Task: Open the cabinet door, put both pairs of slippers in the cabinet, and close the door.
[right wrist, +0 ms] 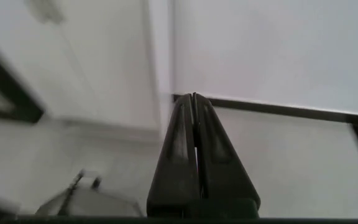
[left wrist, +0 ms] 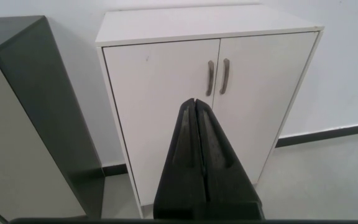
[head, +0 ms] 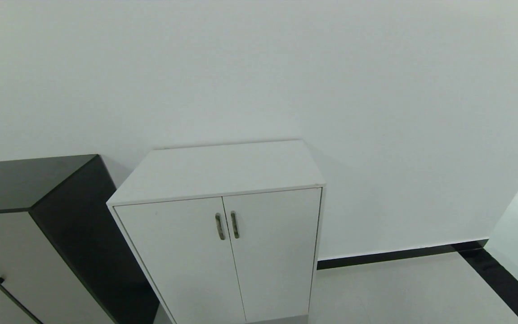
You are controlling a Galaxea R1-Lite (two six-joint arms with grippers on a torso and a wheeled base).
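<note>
A white two-door cabinet (head: pixel 223 216) stands against the wall with both doors closed and two metal handles (head: pixel 227 225) side by side at the middle. The left wrist view faces the cabinet (left wrist: pixel 166 106) and its handles (left wrist: pixel 218 77) from a short distance. My left gripper (left wrist: pixel 195 102) is shut, with nothing in it, and sits in front of the left door. My right gripper (right wrist: pixel 193 98) is also shut and empty, low over the floor (right wrist: pixel 278 162) near a white corner of the cabinet (right wrist: pixel 160 68).
A black-topped cabinet (head: pixel 29 211) with a pale front stands just left of the white one. Light floor (head: pixel 403 292) lies open to the right, edged by a black baseboard (head: pixel 398 255). A grey object (right wrist: pixel 82 202) sits low in the right wrist view.
</note>
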